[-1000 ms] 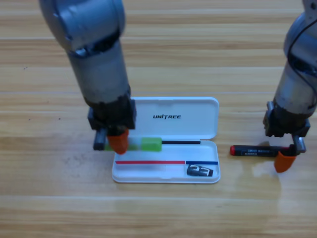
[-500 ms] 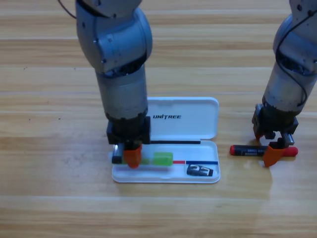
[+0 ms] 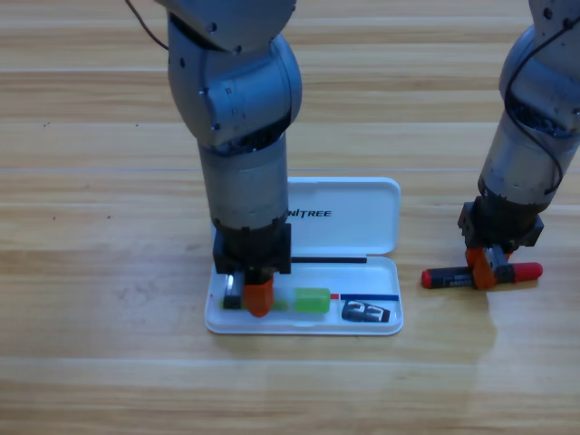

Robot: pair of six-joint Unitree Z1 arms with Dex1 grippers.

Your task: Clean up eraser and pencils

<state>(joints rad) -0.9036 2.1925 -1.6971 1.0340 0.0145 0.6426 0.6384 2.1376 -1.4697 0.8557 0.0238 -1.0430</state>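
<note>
The open white case lies at the table's middle. My left gripper points down into the left end of its tray, shut on the green pencil, which lies along the tray and sticks out to the right. The eraser rests in the tray's right end. The black pencil with red ends lies on the table just right of the case. My right gripper is down on the pencil's right half and covers its middle.
The case's lid, marked UNITREE, lies flat behind the tray. The left arm's grey body rises over the lid's left part. Bare wooden table surrounds the case.
The left gripper has carried the green pencil rightward and forward, from the case's left edge into the tray. The right gripper has moved left and back onto the black pencil.
</note>
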